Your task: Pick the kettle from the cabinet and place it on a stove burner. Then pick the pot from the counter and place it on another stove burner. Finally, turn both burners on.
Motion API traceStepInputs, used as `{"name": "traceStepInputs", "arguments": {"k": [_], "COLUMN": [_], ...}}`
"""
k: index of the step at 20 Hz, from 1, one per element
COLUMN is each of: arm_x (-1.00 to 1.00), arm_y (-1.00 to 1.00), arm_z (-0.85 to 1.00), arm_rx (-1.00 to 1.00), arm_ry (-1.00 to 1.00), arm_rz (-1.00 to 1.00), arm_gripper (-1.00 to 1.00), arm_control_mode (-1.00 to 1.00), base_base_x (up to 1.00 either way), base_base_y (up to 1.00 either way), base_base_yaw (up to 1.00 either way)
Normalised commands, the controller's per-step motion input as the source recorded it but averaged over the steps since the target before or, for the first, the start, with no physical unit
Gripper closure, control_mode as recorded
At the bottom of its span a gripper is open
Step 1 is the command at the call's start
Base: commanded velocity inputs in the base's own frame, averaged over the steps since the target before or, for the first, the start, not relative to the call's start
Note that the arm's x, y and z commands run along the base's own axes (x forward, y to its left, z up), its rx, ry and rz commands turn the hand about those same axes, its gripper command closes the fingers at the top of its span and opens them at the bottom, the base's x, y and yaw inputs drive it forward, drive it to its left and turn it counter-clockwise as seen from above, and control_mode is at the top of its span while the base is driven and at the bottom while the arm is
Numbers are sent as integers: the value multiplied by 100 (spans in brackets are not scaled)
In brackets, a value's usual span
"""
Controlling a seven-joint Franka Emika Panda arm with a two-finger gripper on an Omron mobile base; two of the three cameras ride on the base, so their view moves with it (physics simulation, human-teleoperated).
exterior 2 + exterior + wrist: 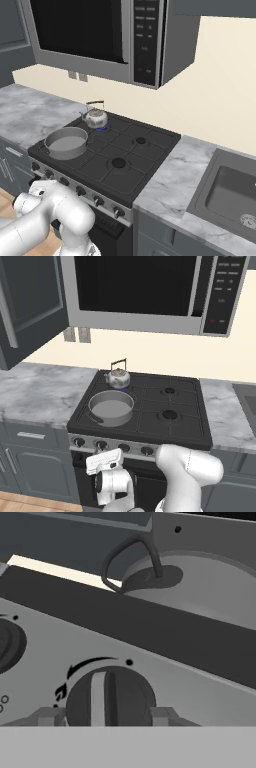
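- Knob (110,697) sat closest to the hand camera, dark round dial with a pale pointer bar upright, flame mark and arc arrow beside it on the silver front panel
- pincer (107,716) straddled that knob, one grey tip on each side; jaws stood apart around the dial, contact with it unclear, so likely lined up to twist it
- arm (187,468) was folded low in front of the stove, hand at panel height, which fits reaching the front dials
- kettle (118,377) sat on the rear left burner, wire handle up, a small blue glow at its base, so that burner looked lit
- pot (111,407) rested on the front left burner just in front of the kettle, a dark side handle pointing toward the panel
- cooktop (172,426) right-hand burners were bare
- marble countertop (40,391) lay to the left of the stove; cabinet (27,303) door hung above it
- judged stage: both vessels placed, the pot's burner not yet lit, this dial probably for it
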Motion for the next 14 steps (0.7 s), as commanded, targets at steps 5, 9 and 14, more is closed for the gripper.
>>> {"name": "traceStepInputs", "arguments": {"k": [5, 9, 14], "arm_x": [-2, -12, -24], "arm_y": [0, 0, 5], "arm_z": [-4, -1, 0], "arm_rx": [-5, 0, 0], "arm_ry": [0, 0, 0], "arm_rz": [-1, 0, 0], "arm_gripper": [-100, -100, -100], "arm_control_mode": [-100, -100, -100], "base_base_x": [0, 0, 0], "base_base_y": [0, 0, 0], "base_base_yaw": [0, 0, 0]}}
